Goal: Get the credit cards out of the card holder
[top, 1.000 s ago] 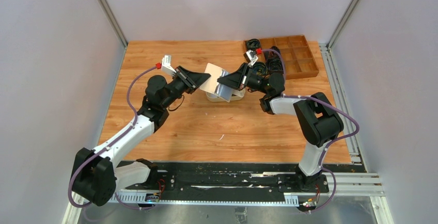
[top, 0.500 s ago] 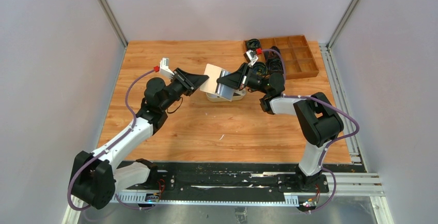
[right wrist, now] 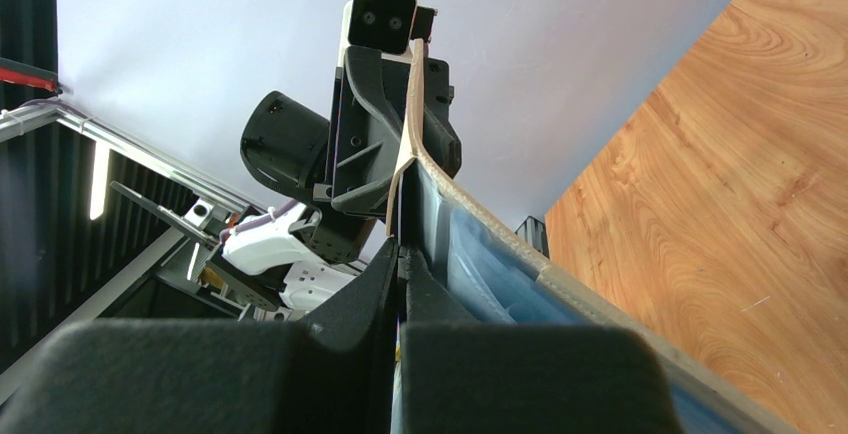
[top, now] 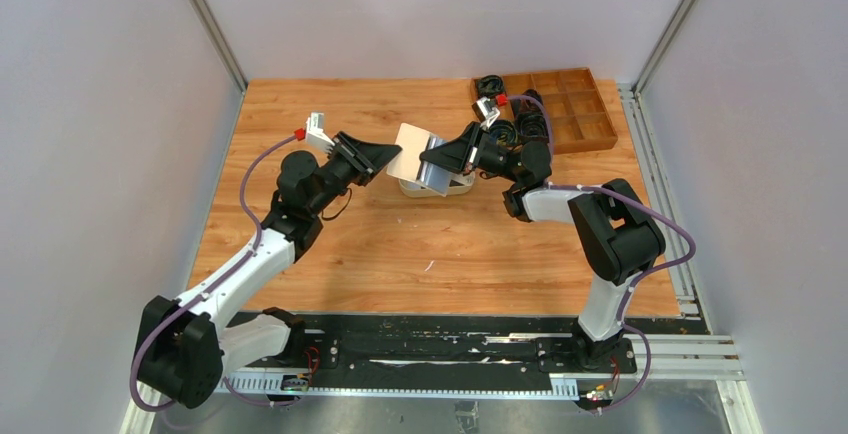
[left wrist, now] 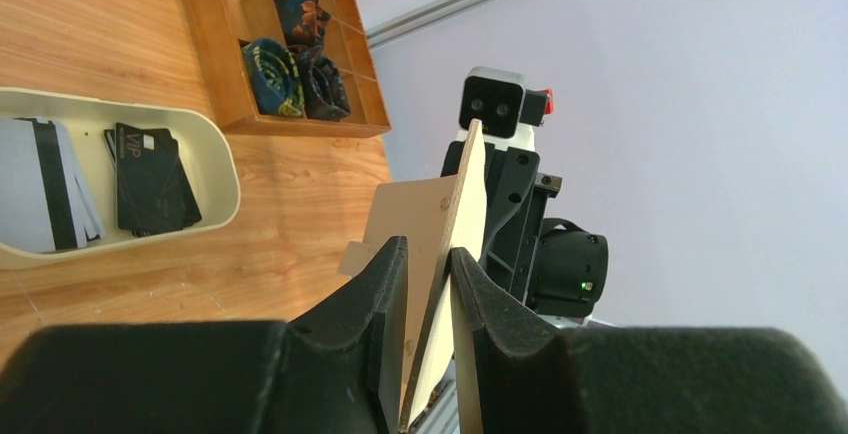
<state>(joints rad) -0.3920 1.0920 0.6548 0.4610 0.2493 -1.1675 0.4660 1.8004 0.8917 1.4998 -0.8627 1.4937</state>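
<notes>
Pale grey walls close in a wooden desk (top: 450,254), and near its middle stands an oval cream tray (top: 432,192). Directly above the tray the card holder (top: 415,154) hangs clear of the desk, spread open between the two arms, cream outside and pale blue-grey inside. The left arm (top: 300,179) reaches in from the tray's left. The left jaws stand narrowly apart with one cream flap of the holder between them; the flap lies against one finger, with a slit of space at the other. The right arm (top: 520,159) comes in from the tray's right, and the right jaws are pinched tight on the holder's other flap. Inside the tray lie credit cards (left wrist: 150,179): black ones, the top one marked VIP, and just beside them a light grey card (left wrist: 45,184) with a dark stripe. Whether any cards sit in the holder cannot be told. Behind and to the right of the tray sits a brown wooden compartment box (top: 585,114), with dark bundles (left wrist: 290,64) in some of its cells.
</notes>
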